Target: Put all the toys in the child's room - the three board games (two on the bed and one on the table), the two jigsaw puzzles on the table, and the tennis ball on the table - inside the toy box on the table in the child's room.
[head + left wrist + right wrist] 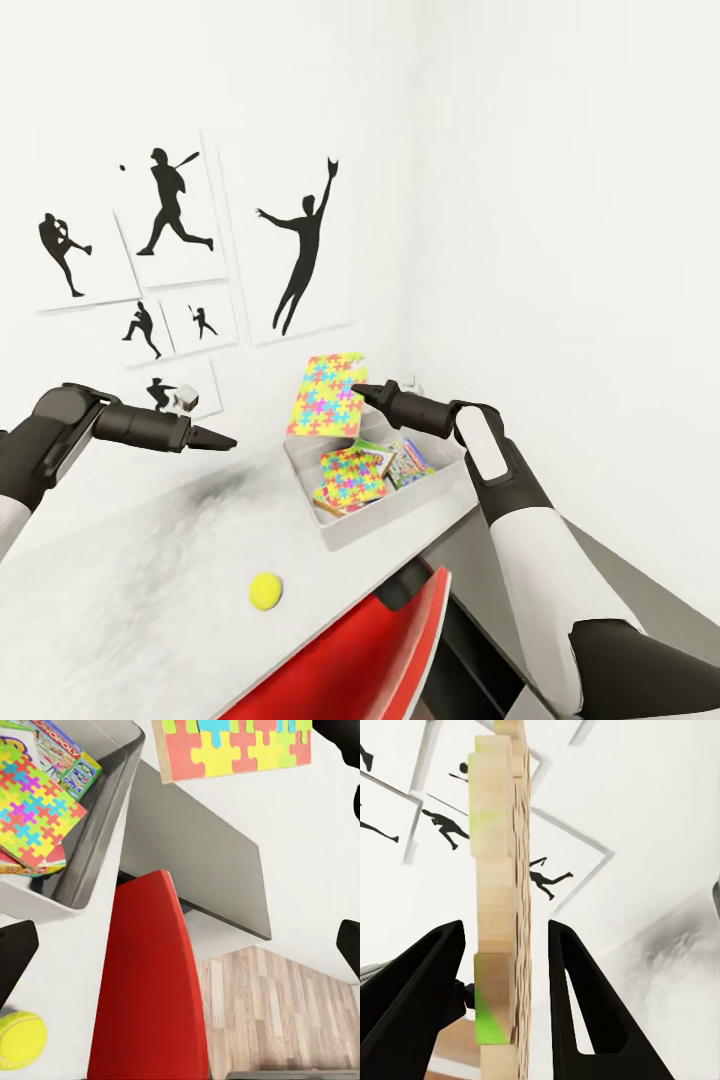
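A jigsaw puzzle [322,396] hangs upright in the air over the grey toy box [395,508], gripped at its right edge by my shut right gripper [358,390]. In the right wrist view its wooden edge [502,907] stands between the two black fingers [577,1005]. In the box lie a second jigsaw puzzle [352,472] and printed board games [408,462]. The tennis ball [265,591] rests on the white table [120,560] near its front edge. My left gripper [228,440] hovers open over the table, left of the box. The bed is out of view.
A red chair [350,650] is tucked under the table's front edge, right below the ball. The box sits in the corner against white walls, with black athlete pictures [300,250] behind. Wood floor [277,1012] shows beyond the table's end.
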